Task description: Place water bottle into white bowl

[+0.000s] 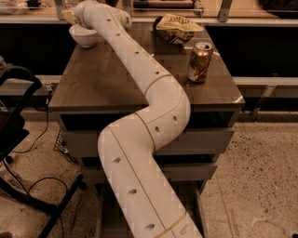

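Near edge of table (93, 93) well short of gripper (69, 16). Drink can (200, 62) and snack bag (177, 28) far off to its right, clear of the path. Just below gripper, at far left corner beside both table edges: white bowl (84, 36). Grip state: cannot tell. No water bottle discernible, presumably behind wrist (93, 11); axis unknown. Keep descent short and vertical.

Dim amber light, sheen on the can (200, 60), gripper (69, 16) at the top-left edge

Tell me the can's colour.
The can is gold-brown, camera view; tool hovers by the white bowl.
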You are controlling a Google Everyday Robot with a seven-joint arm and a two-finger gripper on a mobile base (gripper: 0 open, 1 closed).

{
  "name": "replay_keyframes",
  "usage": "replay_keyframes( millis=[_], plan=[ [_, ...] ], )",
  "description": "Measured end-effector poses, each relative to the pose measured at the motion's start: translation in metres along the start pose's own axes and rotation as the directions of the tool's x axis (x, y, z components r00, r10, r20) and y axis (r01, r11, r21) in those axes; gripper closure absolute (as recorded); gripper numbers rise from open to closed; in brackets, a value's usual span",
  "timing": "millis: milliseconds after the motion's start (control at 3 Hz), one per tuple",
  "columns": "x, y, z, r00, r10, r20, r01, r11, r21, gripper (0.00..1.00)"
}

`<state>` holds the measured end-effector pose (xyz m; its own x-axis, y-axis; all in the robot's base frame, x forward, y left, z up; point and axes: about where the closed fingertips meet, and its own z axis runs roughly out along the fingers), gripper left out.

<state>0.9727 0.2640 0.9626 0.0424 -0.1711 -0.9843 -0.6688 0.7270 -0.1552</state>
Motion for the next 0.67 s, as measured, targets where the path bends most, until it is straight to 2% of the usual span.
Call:
replay_keyframes(
  millis=[667],
  plan=[
    [0.0032, 0.0037, 0.0029, 1.0, 0.001, -0.004, -0.001, 1.0, -0.005, 0.38]
  ],
)
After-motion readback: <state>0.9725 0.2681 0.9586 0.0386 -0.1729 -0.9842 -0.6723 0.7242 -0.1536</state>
